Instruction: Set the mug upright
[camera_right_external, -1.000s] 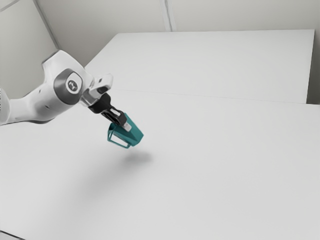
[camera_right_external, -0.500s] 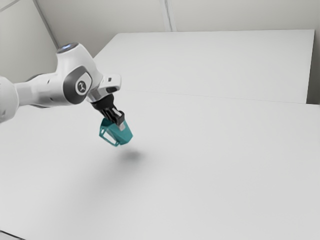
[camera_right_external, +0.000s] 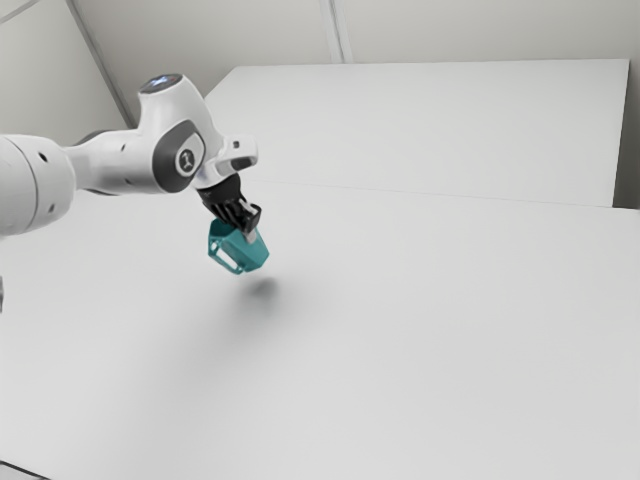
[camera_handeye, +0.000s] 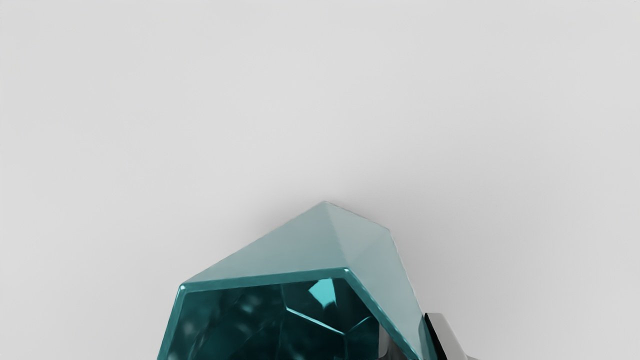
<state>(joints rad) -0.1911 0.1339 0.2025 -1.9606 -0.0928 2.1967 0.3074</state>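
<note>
The mug (camera_right_external: 250, 252) hangs above the tabletop (camera_right_external: 420, 350), tilted, with its shadow (camera_right_external: 262, 289) on the surface beneath and a gap between. It is nearer the thin line that looks like the tabletop's far edge than the corner with the dark line at the exterior view's lower left. The gripper (camera_right_external: 249, 233) is pinched on the mug's wall: in the wrist view one finger (camera_handeye: 443, 337) lies outside it and the other shows inside, past the rim (camera_handeye: 265, 278). That grip presumably leaves the base free to meet the table first. The mouth opens up toward the hand and the handle (camera_right_external: 226, 259) points to the exterior view's left, out of the fingers' way.

The step in hand seems to be levelling the mug; lowering and release should follow. Let go while leaning, it could tip over.
</note>
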